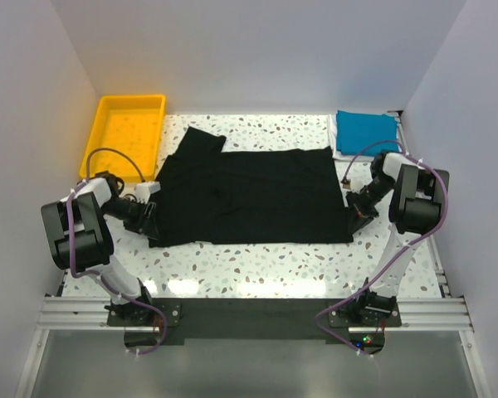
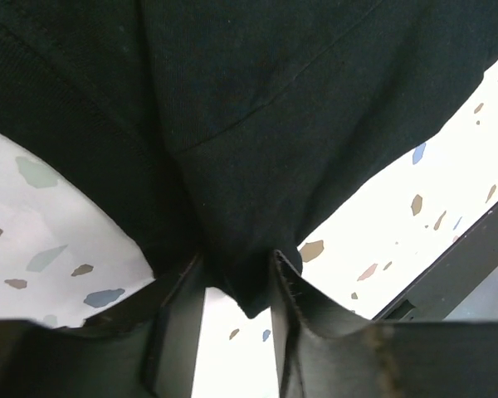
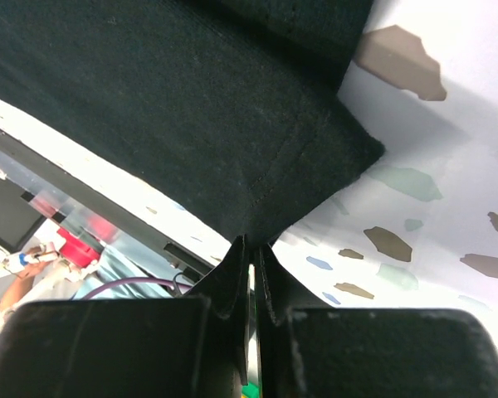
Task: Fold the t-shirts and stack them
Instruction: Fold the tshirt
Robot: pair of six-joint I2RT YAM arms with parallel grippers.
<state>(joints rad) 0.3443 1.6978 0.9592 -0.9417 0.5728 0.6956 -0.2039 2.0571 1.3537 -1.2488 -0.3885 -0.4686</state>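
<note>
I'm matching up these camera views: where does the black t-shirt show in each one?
Top external: black t-shirt spread across mid-table.
Left wrist: fills the upper frame, its corner at bottom centre.
Right wrist: upper left, its hem reaching bottom centre.
Shared landmark: speckled tabletop.

Overhead view: bright, even, diffuse light from above; white walls uniform. Glare band along far edge of bench (image 1: 257, 261), hot spots at near edge. Folds of black t-shirt (image 1: 249, 195) barely resolved, cloth reads flat. Wrist views: bench clipped to white, speckles washed; soft shadow beside cloth. Foreground right claw (image 3: 249, 249) and left claw (image 2: 236, 278) dark, out of focus; weave sharp in right wrist view.
</note>
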